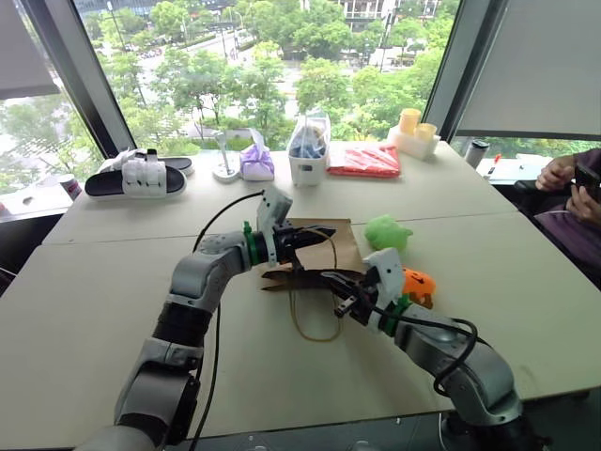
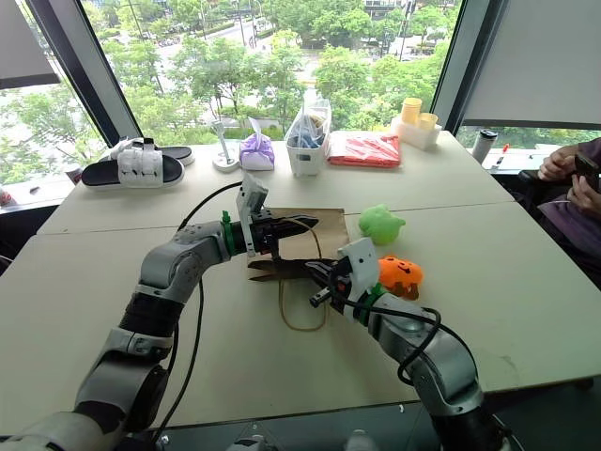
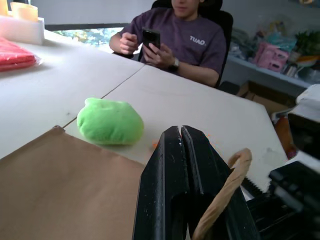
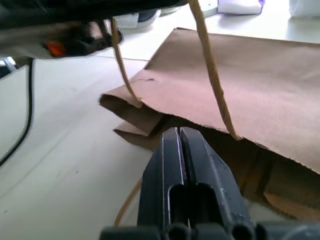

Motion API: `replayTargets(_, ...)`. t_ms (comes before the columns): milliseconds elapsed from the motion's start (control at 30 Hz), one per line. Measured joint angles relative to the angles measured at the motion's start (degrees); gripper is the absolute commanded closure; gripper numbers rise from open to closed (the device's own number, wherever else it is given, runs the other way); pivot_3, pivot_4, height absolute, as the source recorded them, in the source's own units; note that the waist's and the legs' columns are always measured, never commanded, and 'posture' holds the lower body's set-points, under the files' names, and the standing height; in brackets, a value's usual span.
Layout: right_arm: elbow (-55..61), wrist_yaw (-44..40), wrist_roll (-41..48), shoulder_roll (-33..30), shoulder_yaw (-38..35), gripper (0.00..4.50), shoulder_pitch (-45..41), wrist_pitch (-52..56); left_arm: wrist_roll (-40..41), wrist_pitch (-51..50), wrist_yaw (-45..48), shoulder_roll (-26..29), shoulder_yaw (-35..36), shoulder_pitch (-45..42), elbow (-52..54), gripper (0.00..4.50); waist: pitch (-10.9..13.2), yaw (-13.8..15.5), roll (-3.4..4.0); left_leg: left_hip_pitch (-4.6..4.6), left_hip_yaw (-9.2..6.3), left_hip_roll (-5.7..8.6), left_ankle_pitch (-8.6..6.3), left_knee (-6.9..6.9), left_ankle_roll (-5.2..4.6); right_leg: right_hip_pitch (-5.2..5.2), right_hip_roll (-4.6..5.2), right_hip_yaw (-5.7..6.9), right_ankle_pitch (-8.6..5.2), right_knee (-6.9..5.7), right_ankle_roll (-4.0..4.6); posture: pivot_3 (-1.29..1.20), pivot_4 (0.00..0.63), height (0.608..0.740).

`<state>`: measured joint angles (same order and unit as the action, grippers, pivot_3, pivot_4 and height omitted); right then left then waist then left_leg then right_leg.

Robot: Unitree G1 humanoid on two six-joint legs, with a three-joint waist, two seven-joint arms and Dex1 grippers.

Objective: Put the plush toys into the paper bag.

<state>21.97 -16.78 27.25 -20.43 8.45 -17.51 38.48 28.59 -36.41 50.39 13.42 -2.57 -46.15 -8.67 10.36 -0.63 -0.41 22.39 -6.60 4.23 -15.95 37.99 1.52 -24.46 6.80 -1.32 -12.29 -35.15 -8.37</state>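
The plain brown kraft paper bag (image 2: 299, 246) lies flat on the pale table (image 2: 488, 235), its mouth toward the robot, with the light green roundish plush toy (image 2: 380, 224) just beside its far right corner and the orange pumpkin-like plush toy (image 2: 399, 276) to the right of its mouth, both outside. The left gripper (image 2: 299, 226) is closed on the upper tan twisted-cord handle (image 4: 212, 70), lifting it. The right gripper (image 2: 324, 275) is closed on nothing, its tip at the bag's mouth. In my judgement the step is opening the bag: keep the handle raised steadily, slide the closed right fingers inside, then spread the mouth without tearing the paper.
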Motion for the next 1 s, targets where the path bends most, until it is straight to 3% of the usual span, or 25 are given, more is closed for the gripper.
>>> replayTargets(167, -5.8, -1.2, -4.8, 0.3, 1.8, 4.50, -3.2, -1.9, 4.7, -6.2, -4.8, -1.9, 3.4, 0.1, 3.0, 4.47, 0.0, -0.2, 0.01, -0.01, 0.00, 0.00, 0.00, -0.02, 0.00, -0.02, -0.01, -0.01, 0.00, -0.01, 0.00, 0.00, 0.150, 0.740)
replayTargets(333, -11.1, -2.4, -10.0, 0.8, 4.7, 4.50, -7.0, -2.6, 12.8, -14.4, -14.5, -7.4, 9.3, 0.2, 6.8, 4.47, 0.0, -0.1, 0.01, -0.01, -0.02, 0.00, 0.01, -0.02, 0.01, -0.02, -0.01, -0.01, 0.00, -0.01, 0.00, 0.00, 0.150, 0.740)
replayTargets(500, -13.7, -1.6, -13.3, 2.5, 4.7, 4.50, -7.2, -2.8, 16.9, -16.9, -20.9, -9.7, 13.0, 1.1, 9.1, 4.47, 0.0, -0.1, 0.01, -0.01, 0.00, 0.00, 0.03, -0.02, 0.05, -0.03, -0.01, -0.02, 0.01, 0.00, 0.01, 0.00, 0.150, 0.740)
replayTargets(633, -23.1, -0.6, -16.8, 6.1, 5.7, 4.50, -8.1, -4.9, 18.9, -16.8, -20.3, -10.5, 11.8, 4.9, 13.5, 4.47, 0.0, -0.2, 0.01, -0.02, 0.04, 0.01, 0.06, -0.06, 0.12, -0.05, -0.02, -0.03, 0.01, -0.01, 0.03, 0.00, 0.150, 0.740)
replayTargets(833, -23.3, -2.5, -17.9, 6.5, 5.7, 4.50, -8.0, -5.5, 19.5, -15.3, -11.8, -3.8, 8.0, 2.0, 16.6, 4.47, 0.0, -0.1, 0.04, -0.01, 0.06, 0.02, 0.08, -0.07, 0.15, -0.03, -0.02, -0.03, 0.02, 0.00, 0.04, 0.00, 0.150, 0.740)
replayTargets(1000, -23.3, -2.9, -18.2, 7.2, 5.6, 4.50, -7.6, -5.5, 21.2, -15.0, -8.1, -2.0, 7.6, -0.3, 18.3, 4.47, 0.0, -0.3, 0.06, -0.04, 0.05, 0.00, 0.08, -0.09, 0.15, -0.03, -0.04, -0.03, 0.02, 0.00, 0.04, 0.00, 0.150, 0.740)
